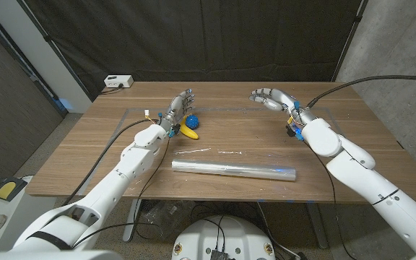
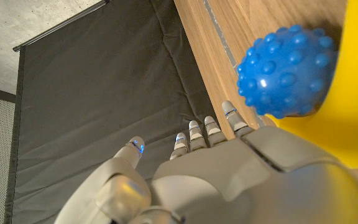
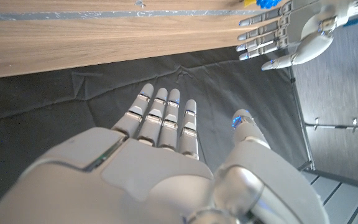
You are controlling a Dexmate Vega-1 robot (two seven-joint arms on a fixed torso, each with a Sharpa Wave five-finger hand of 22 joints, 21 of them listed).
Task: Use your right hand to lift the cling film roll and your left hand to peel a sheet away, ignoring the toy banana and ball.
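Observation:
The cling film roll [image 1: 233, 170] lies lengthwise near the table's front edge, a loose clear sheet edge showing just behind it. My left hand [image 1: 178, 106] is open at the back left, fingers apart, right beside the blue knobbly ball [image 1: 192, 120] and the yellow toy banana [image 1: 188, 131]. In the left wrist view the ball [image 2: 284, 71] and banana [image 2: 347, 106] sit close by my left hand [image 2: 229, 174]. My right hand [image 1: 274, 97] is open at the back right, well behind the roll; its fingers [image 3: 160, 121] are extended, holding nothing.
A white power box [image 1: 118, 81] sits at the table's far left corner. Tape lines mark a rectangle on the wooden table [image 1: 85, 159]. A dark curtain hangs behind. My left hand [image 3: 291, 37] also appears across the table in the right wrist view.

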